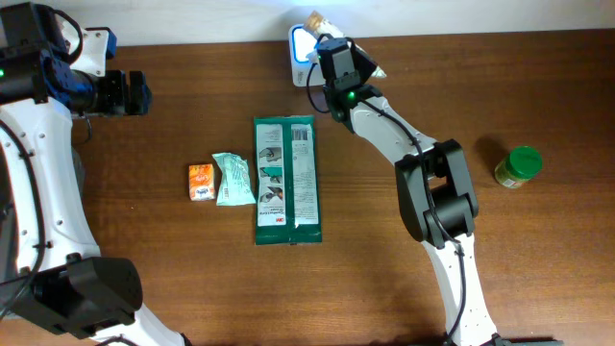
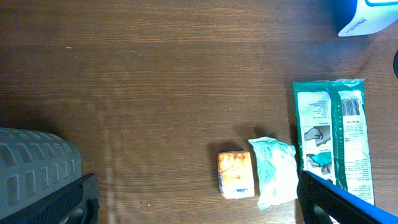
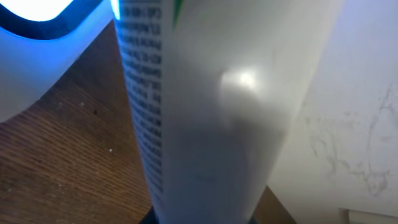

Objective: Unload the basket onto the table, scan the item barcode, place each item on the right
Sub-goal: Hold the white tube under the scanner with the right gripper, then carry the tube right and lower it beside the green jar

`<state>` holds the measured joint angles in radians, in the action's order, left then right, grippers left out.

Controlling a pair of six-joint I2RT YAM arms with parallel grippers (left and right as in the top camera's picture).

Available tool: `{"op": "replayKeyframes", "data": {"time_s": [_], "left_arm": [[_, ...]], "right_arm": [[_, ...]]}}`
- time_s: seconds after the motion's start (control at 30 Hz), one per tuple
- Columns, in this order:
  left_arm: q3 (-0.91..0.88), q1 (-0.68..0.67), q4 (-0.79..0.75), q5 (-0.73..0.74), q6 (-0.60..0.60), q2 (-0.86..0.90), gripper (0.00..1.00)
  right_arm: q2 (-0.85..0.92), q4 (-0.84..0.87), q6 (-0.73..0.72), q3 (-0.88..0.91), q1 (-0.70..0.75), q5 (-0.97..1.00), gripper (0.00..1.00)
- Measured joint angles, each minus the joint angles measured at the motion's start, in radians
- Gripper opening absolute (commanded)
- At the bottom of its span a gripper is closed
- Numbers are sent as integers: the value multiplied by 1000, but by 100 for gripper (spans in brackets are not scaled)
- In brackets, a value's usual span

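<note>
The right gripper (image 1: pixel 332 50) is clamped tight on a white tube (image 3: pixel 217 112), which fills the middle of the right wrist view; a column of small black print runs down its left side and a glare spot sits near its middle. Just past the tube's upper left glows the scanner (image 3: pixel 37 12) — a white housing with a bright blue-lit face, standing on the brown wooden table (image 1: pixel 173 288). From overhead, the tube's tan end (image 1: pixel 316 20) pokes out beyond the claw at the table's far edge, right over the scanner (image 1: pixel 300 43); whether the two touch cannot be told. Farther out, toward the middle of the table, lies a long green packet (image 1: pixel 285 180), printed side up with a barcode near its far end. Just to its left lies a small teal-and-white pouch (image 1: pixel 233 180), then a little orange box (image 1: pixel 201 182) beside that. A green-lidded jar (image 1: pixel 519 166) stands well apart on the right. The left gripper (image 1: pixel 135 93) hangs at the far left — its fingers (image 2: pixel 37 168) spread wide with nothing between them.
</note>
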<state>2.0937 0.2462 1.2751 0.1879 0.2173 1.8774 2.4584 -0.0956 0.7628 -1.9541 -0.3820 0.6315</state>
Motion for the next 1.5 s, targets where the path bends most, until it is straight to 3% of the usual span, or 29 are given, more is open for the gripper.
{"op": "replayKeyframes", "data": {"time_s": [0.7,0.87,1.1,1.33,1.5], "left_arm": [[0,0,0,0,0,0,99],[0,0,0,0,0,0,99],[0,0,0,0,0,0,99],[0,0,0,0,0,0,99],[0,0,0,0,0,0,99]], "right_arm": [[-2,-34,-46,0,-39,-16,4],[-34,-159,-159,0,-40,-83,4],[-260,-392,-424,0,-40,-292,4],[-491,-702,-718,-6,-26,-497,4],[-560,-940,-822,-8,30,-619,4]]}}
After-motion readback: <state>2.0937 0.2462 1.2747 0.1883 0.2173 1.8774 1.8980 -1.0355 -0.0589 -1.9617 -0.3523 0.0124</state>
